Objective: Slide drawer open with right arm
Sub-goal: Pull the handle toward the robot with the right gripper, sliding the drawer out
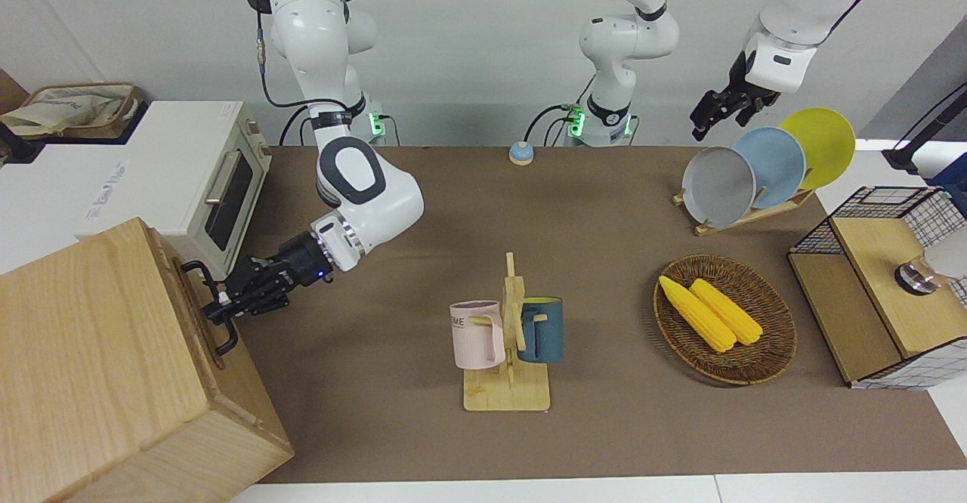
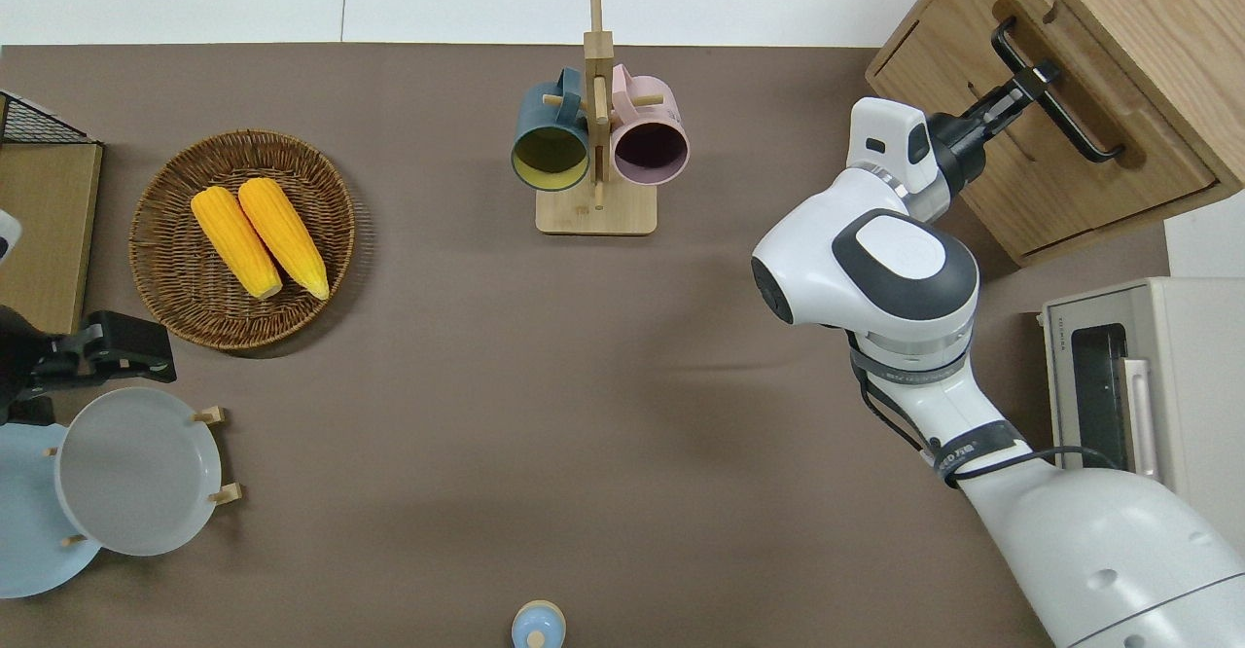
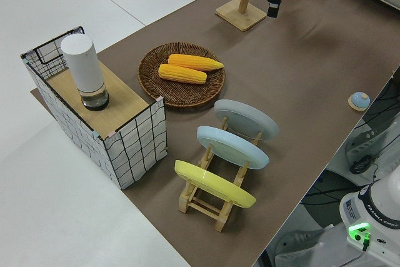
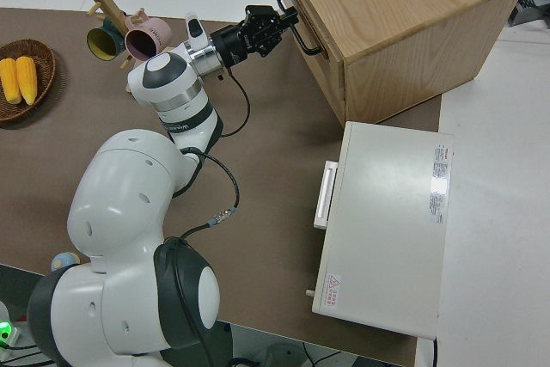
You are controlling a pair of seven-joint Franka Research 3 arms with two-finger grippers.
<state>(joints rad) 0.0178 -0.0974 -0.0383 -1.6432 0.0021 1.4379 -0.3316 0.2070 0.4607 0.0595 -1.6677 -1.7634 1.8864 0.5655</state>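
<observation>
A brown mat (image 1: 604,208) covers the bench (image 1: 831,488). On it sit a mug rack (image 1: 508,393), corn basket (image 1: 725,320), plate rack (image 1: 744,216), bell (image 1: 521,153) and wooden cabinet (image 1: 113,367). A toaster oven (image 1: 181,171) stands beside it.

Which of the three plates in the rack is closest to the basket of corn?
The grey plate, at the end of the rack toward the basket. The blue plate is in the middle, and the yellow plate is at the other end.
</observation>
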